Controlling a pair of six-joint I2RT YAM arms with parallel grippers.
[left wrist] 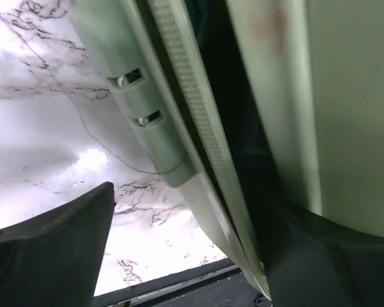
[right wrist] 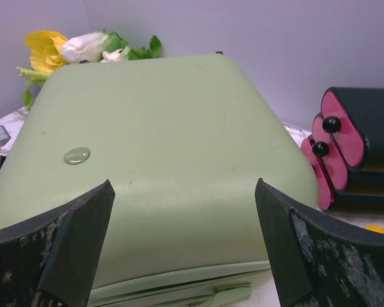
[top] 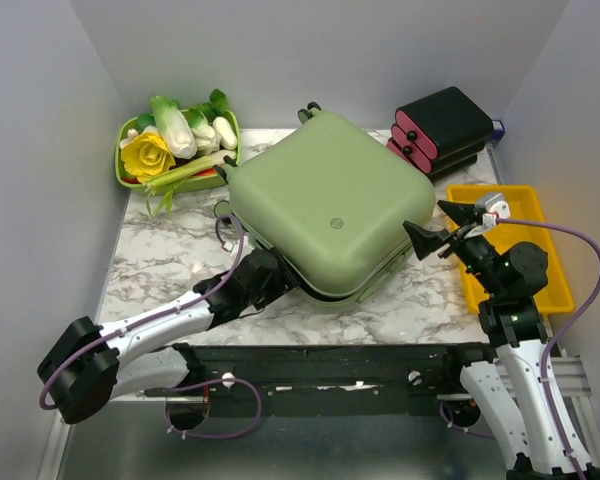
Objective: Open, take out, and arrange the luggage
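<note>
Soft, even light from overhead up top, shadows faint. Left wrist now: glare washes out the desk (left wrist: 51, 128), the luggage (left wrist: 352, 96) seam sinks into black, everything close is blurred. Right wrist: bright, crisp beyond, right hand (right wrist: 184, 192) slightly soft.

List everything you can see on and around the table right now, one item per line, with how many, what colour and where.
luggage: one, pale sage green, middle of the table, lying flat, its shells slightly parted at the near edge
green tray: one, lime green, back left corner
vegetables: a pile, white, green and yellow, in the green tray
black boxes: a stack, black with three pink-red ends showing, back right
yellow tray: one, yellow, right edge, shallow
table: one, white marble pattern with grey veins, under everything
left gripper: one, black, open, at the luggage's near left edge with the rim between its fingers
right gripper: one, black, open, beside the luggage's right corner
</note>
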